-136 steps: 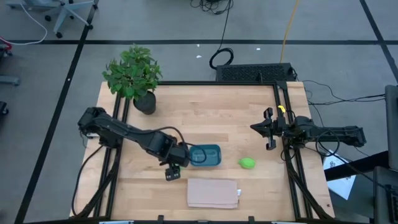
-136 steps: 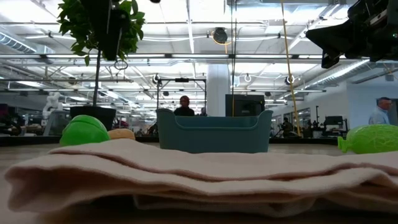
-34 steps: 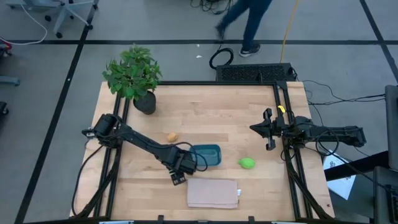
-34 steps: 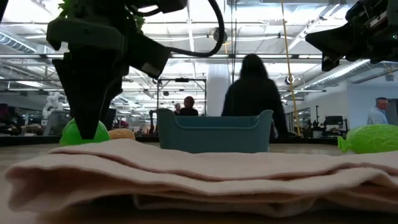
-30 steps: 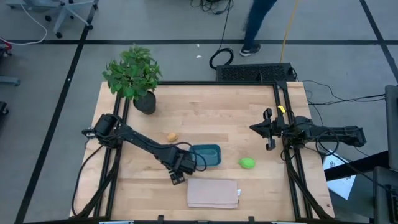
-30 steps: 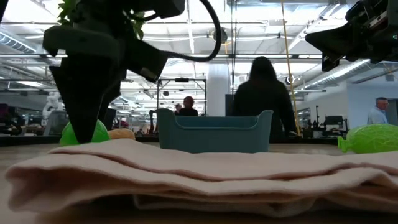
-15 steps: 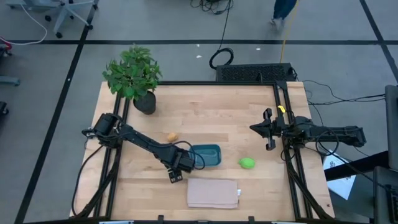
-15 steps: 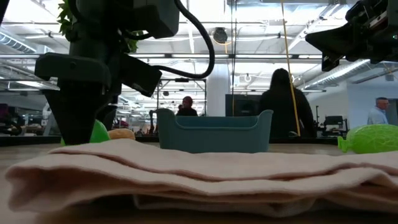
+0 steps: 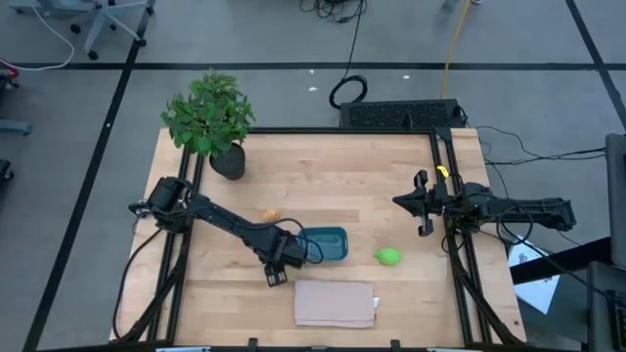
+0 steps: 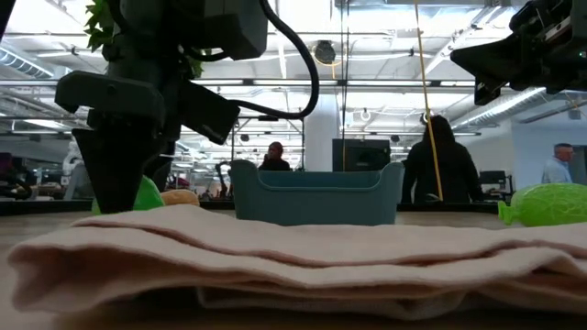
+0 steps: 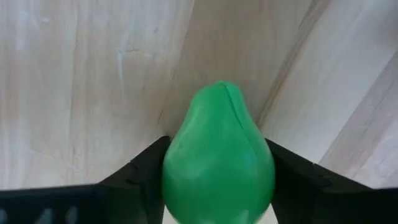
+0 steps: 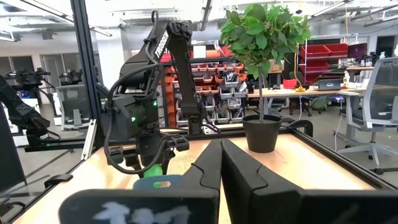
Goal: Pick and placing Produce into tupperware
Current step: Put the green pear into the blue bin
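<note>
Operator: Report left gripper status.

Arm: My left gripper [image 9: 277, 262] is down at the table [image 9: 323, 176], just beside the teal tupperware [image 9: 324, 244], on its left side. In my left wrist view, both fingers [image 11: 146, 168] press against the flanks of a green pear-shaped produce item [image 11: 219, 155]; I am gripping it, and it rests on the wood.

Operator: Remaining produce?

Arm: An orange-tan piece [image 9: 268, 214] lies on the table near my forearm. A second green piece [image 9: 388, 257] lies right of the tupperware, apart from it.

Operator: Right gripper?

Arm: My right gripper [image 9: 423, 203] waits at the table's right edge, fingers [image 12: 208, 163] pressed together, holding nothing.
</note>
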`<act>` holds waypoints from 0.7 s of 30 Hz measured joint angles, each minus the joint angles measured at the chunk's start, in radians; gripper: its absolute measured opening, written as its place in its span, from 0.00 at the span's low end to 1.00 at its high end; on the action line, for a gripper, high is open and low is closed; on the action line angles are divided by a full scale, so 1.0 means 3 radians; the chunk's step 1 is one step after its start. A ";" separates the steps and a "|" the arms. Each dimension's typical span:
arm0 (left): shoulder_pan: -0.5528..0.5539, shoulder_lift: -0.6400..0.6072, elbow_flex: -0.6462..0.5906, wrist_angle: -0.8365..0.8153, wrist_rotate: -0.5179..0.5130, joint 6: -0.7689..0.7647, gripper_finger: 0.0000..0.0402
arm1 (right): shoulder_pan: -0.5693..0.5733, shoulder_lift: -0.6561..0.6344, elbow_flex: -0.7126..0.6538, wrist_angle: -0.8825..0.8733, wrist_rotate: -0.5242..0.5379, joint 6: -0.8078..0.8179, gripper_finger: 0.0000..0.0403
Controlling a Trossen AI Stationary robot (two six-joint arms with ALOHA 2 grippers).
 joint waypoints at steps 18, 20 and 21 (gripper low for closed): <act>0.0051 0.0006 0.0824 -0.0775 -0.0201 0.0415 0.59 | 0.0000 0.0000 0.0000 -0.0002 0.0000 0.0000 0.00; 0.0059 0.0006 0.0935 -0.0904 -0.0240 0.0415 0.55 | 0.0000 0.0000 0.0000 -0.0003 0.0000 0.0000 0.00; 0.0061 0.0006 0.0977 -0.0945 -0.0244 0.0421 0.53 | 0.0000 0.0000 0.0000 -0.0002 0.0000 0.0000 0.00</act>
